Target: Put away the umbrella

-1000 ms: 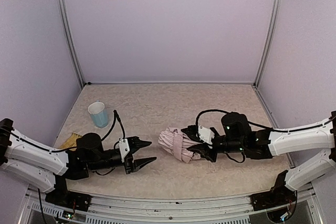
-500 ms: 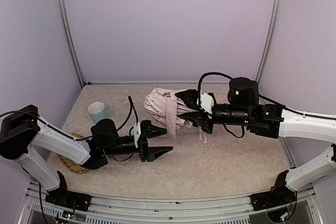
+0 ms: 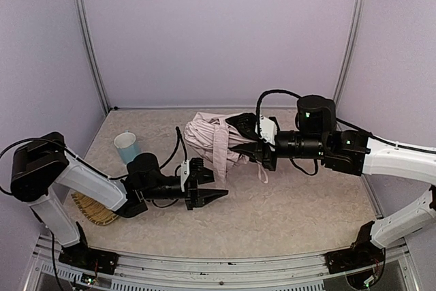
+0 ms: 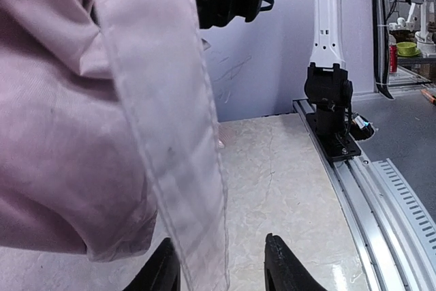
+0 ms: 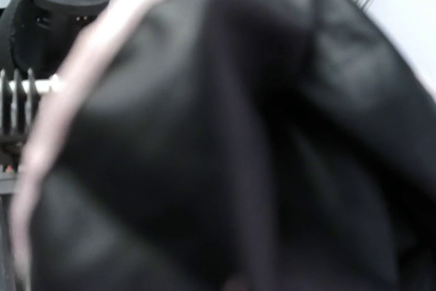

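Cup left of umbrella

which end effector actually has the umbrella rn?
The right end effector: it is clamped on the umbrella, holding it in the air. The left end effector sits open beneath it, gripping nothing.

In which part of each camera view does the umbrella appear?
Top external: the umbrella is at the centre.
Left wrist: the umbrella's pink fabric fills the left half.
Right wrist: its black underside fills almost the whole picture.
Shared landmark: the hanging pink band, in top and left wrist views.
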Controlling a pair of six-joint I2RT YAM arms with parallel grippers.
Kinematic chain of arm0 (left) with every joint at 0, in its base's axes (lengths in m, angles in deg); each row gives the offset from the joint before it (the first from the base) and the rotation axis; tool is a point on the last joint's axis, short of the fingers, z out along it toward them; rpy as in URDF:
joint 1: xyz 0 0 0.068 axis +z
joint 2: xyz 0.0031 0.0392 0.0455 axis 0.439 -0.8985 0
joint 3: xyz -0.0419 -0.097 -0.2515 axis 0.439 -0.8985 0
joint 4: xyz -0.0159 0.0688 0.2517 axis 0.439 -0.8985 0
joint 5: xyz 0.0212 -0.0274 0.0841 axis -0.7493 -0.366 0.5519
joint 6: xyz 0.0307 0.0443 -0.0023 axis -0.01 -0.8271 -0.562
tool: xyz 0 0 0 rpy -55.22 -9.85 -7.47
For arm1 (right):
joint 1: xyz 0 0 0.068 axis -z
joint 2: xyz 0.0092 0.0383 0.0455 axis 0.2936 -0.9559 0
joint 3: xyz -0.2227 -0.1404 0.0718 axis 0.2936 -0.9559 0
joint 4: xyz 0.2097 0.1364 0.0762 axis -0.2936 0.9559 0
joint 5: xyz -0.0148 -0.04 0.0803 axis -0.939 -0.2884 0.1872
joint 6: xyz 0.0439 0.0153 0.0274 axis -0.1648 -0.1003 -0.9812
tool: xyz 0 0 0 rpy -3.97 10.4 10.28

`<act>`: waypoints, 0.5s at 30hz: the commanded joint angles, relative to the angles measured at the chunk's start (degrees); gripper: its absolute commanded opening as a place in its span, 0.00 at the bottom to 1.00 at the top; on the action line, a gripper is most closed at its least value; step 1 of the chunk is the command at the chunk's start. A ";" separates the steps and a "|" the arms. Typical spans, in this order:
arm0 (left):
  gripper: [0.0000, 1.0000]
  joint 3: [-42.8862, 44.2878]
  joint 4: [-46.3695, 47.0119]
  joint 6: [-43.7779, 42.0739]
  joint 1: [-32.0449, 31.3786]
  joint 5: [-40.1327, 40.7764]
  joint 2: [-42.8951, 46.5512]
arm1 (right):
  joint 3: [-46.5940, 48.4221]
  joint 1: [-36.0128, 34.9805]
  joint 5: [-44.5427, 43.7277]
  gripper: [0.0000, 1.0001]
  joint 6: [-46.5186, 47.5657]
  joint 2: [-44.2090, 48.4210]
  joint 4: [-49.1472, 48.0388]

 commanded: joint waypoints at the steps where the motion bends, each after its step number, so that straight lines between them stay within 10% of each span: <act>1: 0.48 1.87 1.66 0.67 0.22 -2.45 -1.29 | 1.89 0.68 0.89 0.00 0.34 0.71 -2.44; 4: 0.45 2.29 1.19 0.40 0.68 -3.01 -1.67 | 1.98 0.69 1.49 0.00 0.19 0.75 -2.37; 8: 0.02 1.74 0.53 0.03 1.18 -4.33 -1.14 | 1.96 0.84 1.19 0.00 -0.13 1.39 -1.80; 15: 0.00 -1.54 -0.08 -0.78 3.38 -5.96 -1.95 | 3.66 3.36 4.66 0.00 -1.77 4.38 1.44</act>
